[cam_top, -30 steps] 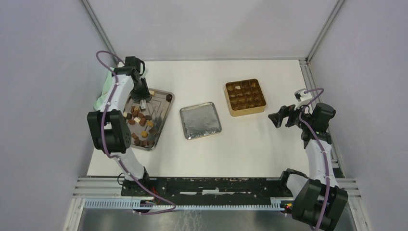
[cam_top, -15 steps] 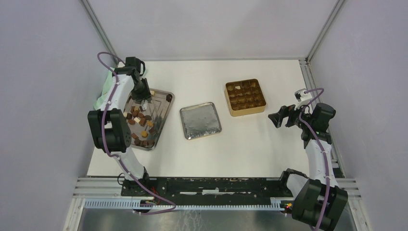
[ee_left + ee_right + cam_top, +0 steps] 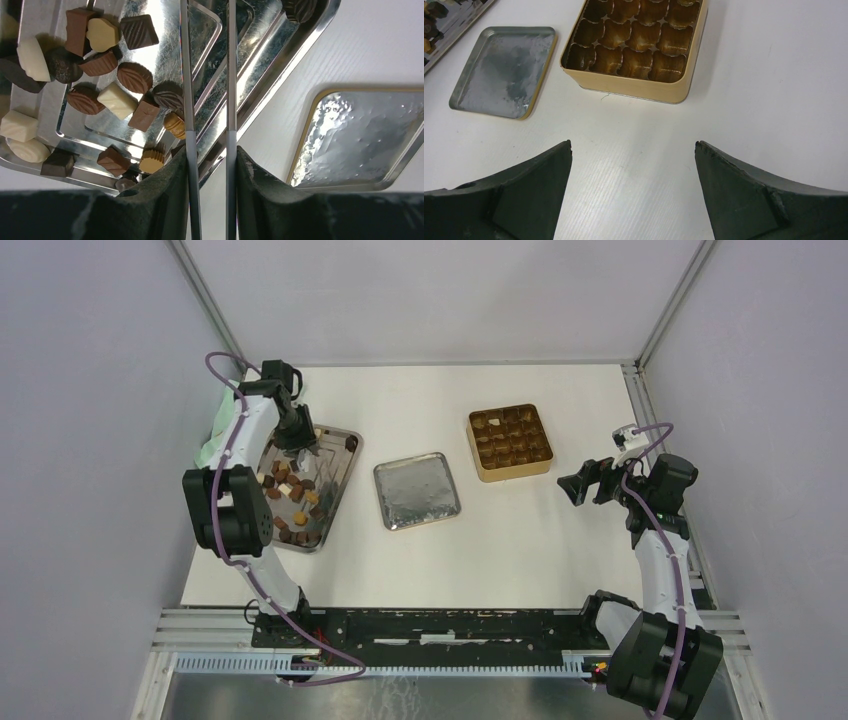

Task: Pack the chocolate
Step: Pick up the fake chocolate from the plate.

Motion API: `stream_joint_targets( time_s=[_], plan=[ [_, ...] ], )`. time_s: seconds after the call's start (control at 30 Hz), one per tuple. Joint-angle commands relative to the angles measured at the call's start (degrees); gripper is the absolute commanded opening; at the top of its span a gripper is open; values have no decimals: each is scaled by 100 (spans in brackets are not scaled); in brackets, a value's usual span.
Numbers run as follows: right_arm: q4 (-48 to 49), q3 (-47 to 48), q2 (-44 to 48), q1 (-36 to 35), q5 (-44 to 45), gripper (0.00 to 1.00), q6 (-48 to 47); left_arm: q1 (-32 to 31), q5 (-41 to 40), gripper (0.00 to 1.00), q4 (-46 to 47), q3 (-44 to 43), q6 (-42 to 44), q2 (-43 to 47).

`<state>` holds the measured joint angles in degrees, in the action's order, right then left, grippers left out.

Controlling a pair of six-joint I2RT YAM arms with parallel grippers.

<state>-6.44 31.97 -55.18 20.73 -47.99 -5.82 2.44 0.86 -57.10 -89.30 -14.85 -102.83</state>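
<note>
1. The chocolate (image 3: pixel 118 99) lies in dark, mid-brown and cream pieces on a steel tray (image 3: pixel 260 42) at the left of the table (image 3: pixel 520 540). Most pieces are bunched toward the tray's near half (image 3: pixel 290 498).
2. One dark piece (image 3: pixel 300 7) sits apart in a far corner of the tray and is partly cut off by the frame edge.
3. Some pieces at the tray's near end are hidden behind the left gripper's fingers (image 3: pixel 160 195) in the left wrist view.
4. Tweezers (image 3: pixel 231 75) are clamped between those fingers, their two arms standing apart and parallel above the tray.
5. The tweezer tips are cut off at the top of the left wrist view and are too small to make out from above. Whether a piece is pinched cannot be told.
6. The left gripper (image 3: pixel 297 440) is held over the tray's far end, with the arm stretched forward along the left wall and the wrist bent down.
7. A silver lid (image 3: pixel 417 492) lies flat just beside the tray, its hollow side up.
8. A gold tin (image 3: pixel 634 86) stands right of the lid; its far rows are cut off in the right wrist view.
9. The right gripper (image 3: pixel 633 145) is spread wide with nothing between its fingers. It is held above the table near the tin, pointed toward it, with the arm raised along the right edge.
</note>
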Motion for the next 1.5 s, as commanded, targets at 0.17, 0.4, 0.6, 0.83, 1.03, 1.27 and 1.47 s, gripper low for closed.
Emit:
stream_joint_targets(
  time_s=[0.17,0.4,0.6,0.83,1.03,1.27,1.47],
  plan=[
    [259,-33,18,16,-134,98,55,12,466,39,-143,149,352,253],
    [265,-33,22,19,-141,98,66,4,554,39,-266,159,334,452],
    [285,-67,32,17,-150,98,73,-1,701,39,-455,143,296,674],
    [305,-85,45,15,-158,98,81,0,596,39,-477,232,271,865],
    [322,-102,68,15,-185,98,108,5,201,40,-407,21,266,739],
    [323,-127,127,16,-172,98,99,3,225,42,-266,8,290,486],
    [324,-120,119,18,-167,98,95,-1,239,46,-248,-91,362,331]
  ],
)
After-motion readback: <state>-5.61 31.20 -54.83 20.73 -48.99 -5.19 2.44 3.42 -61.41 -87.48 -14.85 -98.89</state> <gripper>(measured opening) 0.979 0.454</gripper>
